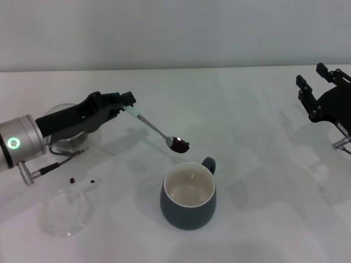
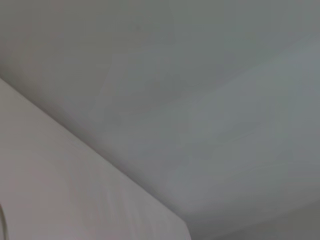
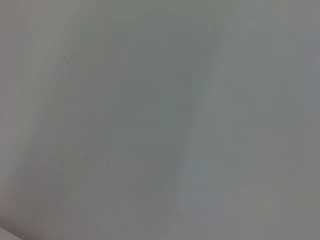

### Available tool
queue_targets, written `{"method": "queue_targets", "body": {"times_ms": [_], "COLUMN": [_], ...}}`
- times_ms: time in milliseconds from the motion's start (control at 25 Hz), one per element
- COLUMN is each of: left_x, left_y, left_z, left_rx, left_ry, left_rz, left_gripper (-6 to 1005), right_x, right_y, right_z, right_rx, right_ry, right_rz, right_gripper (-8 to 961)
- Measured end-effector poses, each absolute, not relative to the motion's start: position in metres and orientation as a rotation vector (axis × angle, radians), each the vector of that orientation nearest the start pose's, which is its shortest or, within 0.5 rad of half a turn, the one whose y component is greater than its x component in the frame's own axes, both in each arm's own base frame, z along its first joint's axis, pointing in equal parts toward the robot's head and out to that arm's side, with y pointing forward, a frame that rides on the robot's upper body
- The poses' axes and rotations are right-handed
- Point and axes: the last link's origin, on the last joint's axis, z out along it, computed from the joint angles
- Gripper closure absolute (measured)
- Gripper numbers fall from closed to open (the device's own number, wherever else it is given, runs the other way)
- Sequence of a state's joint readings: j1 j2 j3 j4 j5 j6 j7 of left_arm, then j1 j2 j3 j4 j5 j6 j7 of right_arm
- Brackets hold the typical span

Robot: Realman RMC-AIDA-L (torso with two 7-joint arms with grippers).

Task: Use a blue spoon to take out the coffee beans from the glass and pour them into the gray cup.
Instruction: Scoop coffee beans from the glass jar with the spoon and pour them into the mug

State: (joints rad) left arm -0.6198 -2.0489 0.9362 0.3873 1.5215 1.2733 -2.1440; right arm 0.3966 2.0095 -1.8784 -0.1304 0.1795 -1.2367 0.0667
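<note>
In the head view my left gripper (image 1: 127, 102) is shut on the pale blue handle of the blue spoon (image 1: 156, 130). The spoon slants down to the right, and its metal bowl carries coffee beans (image 1: 180, 146) just above and beyond the far rim of the gray cup (image 1: 188, 212). The cup stands in the middle front, cream inside, handle toward the far right. The glass (image 1: 68, 142) sits at the left, mostly hidden behind my left arm. My right gripper (image 1: 321, 87) hangs at the far right, away from everything. Both wrist views show only blank surface.
A flat clear glass dish (image 1: 66, 211) lies at the front left. Two stray beans (image 1: 82, 179) rest on the white table between the dish and the glass. A cable runs under my left arm.
</note>
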Motion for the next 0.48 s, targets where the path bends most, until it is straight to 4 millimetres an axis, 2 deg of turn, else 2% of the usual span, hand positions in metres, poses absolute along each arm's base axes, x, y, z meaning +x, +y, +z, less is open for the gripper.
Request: {"method": "queue_targets", "body": {"times_ms": [480], "left_x": [-0.2294], "left_y": [0.368], "left_z": [-0.0384], "left_rx": [-2.235], "left_ry": [-1.848], "left_rz": [-1.073], "left_gripper": [869], "right_x": [0.3407], "right_y": [0.3216], "right_z": [0.0062], "right_rx": [-1.795], "right_ry": [0.233], "right_rz": [0.533], "right_gripper": [490]}}
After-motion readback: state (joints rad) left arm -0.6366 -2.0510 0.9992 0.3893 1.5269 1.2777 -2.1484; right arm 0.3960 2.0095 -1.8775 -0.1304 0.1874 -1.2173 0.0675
